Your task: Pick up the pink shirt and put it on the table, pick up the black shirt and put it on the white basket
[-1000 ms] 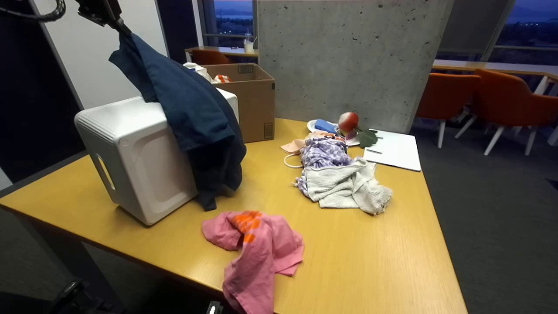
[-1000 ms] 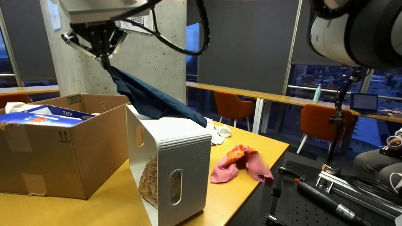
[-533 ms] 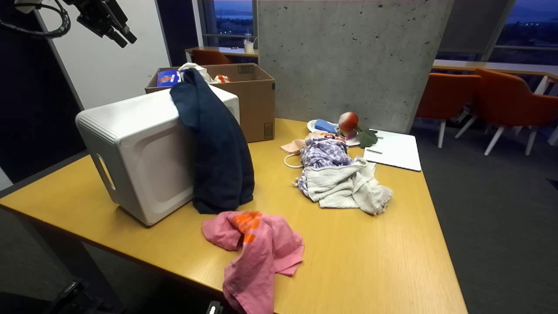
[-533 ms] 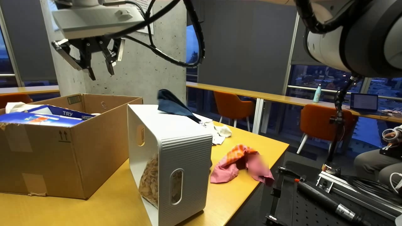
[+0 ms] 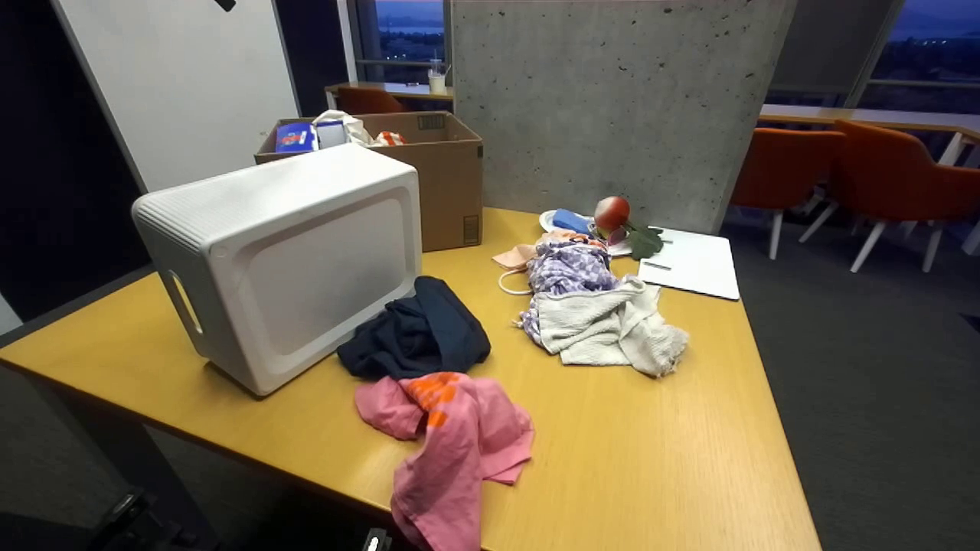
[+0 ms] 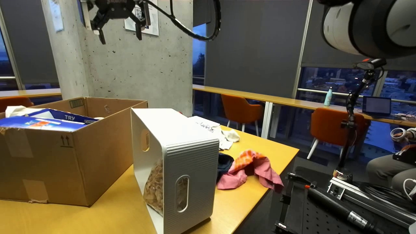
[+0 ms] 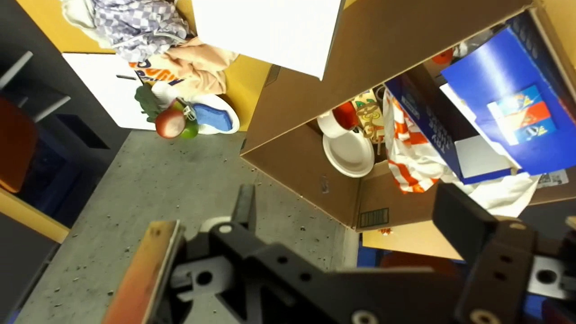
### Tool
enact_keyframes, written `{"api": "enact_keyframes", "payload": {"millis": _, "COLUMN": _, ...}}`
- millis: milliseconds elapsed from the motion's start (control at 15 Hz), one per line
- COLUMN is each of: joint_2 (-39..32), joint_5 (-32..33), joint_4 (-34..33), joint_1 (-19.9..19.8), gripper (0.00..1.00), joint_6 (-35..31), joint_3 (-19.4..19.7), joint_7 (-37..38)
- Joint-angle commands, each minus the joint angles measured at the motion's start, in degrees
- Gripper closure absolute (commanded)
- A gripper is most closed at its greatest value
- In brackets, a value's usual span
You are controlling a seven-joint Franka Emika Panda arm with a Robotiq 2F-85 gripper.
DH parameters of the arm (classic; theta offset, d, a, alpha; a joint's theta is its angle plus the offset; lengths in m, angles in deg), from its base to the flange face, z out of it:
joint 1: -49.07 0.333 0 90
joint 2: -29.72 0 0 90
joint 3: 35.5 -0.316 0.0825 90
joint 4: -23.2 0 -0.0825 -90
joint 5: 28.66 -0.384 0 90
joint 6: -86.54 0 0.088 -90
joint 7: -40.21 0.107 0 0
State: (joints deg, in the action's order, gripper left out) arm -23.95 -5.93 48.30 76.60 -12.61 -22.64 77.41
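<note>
The black shirt (image 5: 417, 329), dark navy in tone, lies crumpled on the table (image 5: 651, 459) against the bottom face of the white basket (image 5: 329, 268). It touches the pink shirt (image 5: 467, 436), which has orange patches and hangs partly over the table's near edge. The basket (image 6: 191, 175) rests on its side, its mouth turned toward the cardboard box, with brown crumpled material inside. Much of the black shirt (image 6: 225, 164) is hidden behind it in that exterior view. High above the basket and box, my gripper (image 6: 121, 39) stands open, nothing between its fingers.
A cardboard box (image 5: 444, 191) holding blue packages and a striped bag stands beside the basket. Farther along the table lie a pile of cloths (image 5: 589, 298), a plate with a blue sponge (image 5: 572, 221), a toy radish (image 5: 612, 213) and a white board (image 5: 693, 264).
The gripper has opened and let go of the black shirt, then risen. The shirt has slid off the basket's top down onto the table next to the pink shirt.
</note>
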Motion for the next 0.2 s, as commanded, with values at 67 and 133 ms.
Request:
{"api": "enact_keyframes", "payload": {"millis": 67, "joint_2": 3.0, "joint_5": -1.3, "joint_4": 0.0, "joint_1": -1.2, "gripper": 0.00, "joint_6": 0.1, "joint_3": -0.3, "joint_7": 2.6}}
{"api": "enact_keyframes", "payload": {"millis": 133, "joint_2": 3.3, "joint_5": -1.6, "joint_4": 0.0, "joint_1": -1.4, "gripper": 0.00, "joint_6": 0.2, "joint_3": -0.5, "joint_7": 3.7}}
